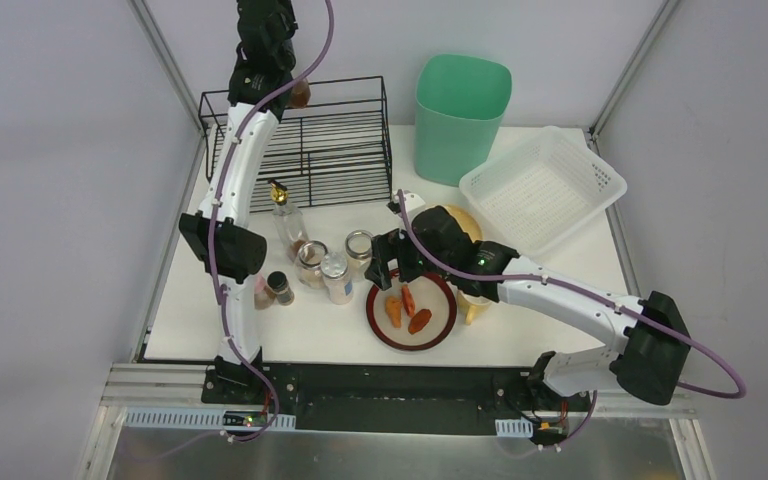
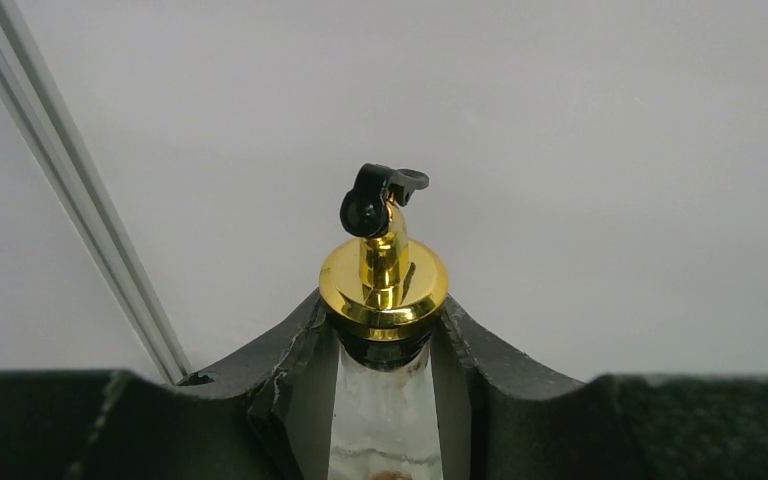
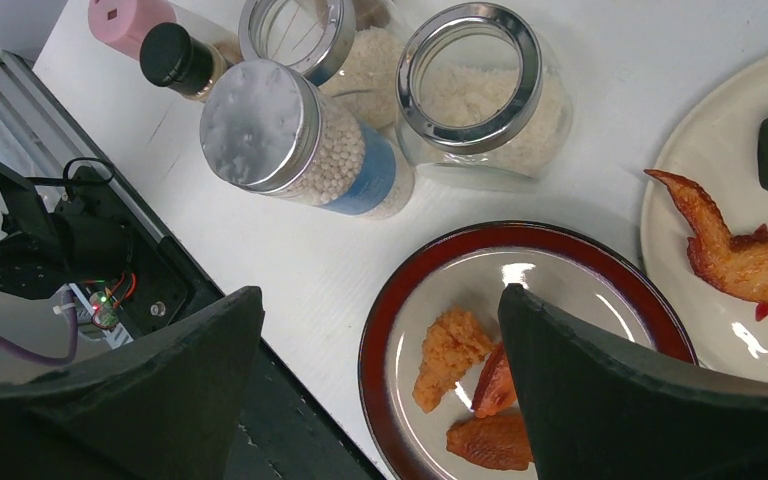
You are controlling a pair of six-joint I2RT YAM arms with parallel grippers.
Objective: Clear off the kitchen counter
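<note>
Plainly crowded: the kitchen counter (image 1: 310, 335)

The left tool (image 2: 385, 345) pinches the neck of a gold-capped glass bottle (image 2: 385, 420), raised near the black wire rack (image 1: 330, 140). The right tool (image 3: 380, 300) hangs spread over a red-rimmed plate (image 3: 560, 285). Beneath both arms, the flat, matte white, grey-railed counter carries jars (image 3: 470, 90), a green bin (image 1: 460, 115) and a mesh basket (image 1: 545, 195).

Desk (image 1: 300, 340): smooth matte white. Wire rack (image 1: 305, 140): thin black metal. Bin (image 1: 460, 115): green plastic, satin. Basket (image 1: 545, 190): white plastic mesh. Bottle (image 2: 385, 420): clear glass; pourer (image 2: 384, 285) polished gold metal. Jars (image 3: 480, 90): glass, shiny metal rims. Plate (image 3: 520, 290): glossy glaze. Fingers (image 2: 290, 400): matte black, rough.
</note>
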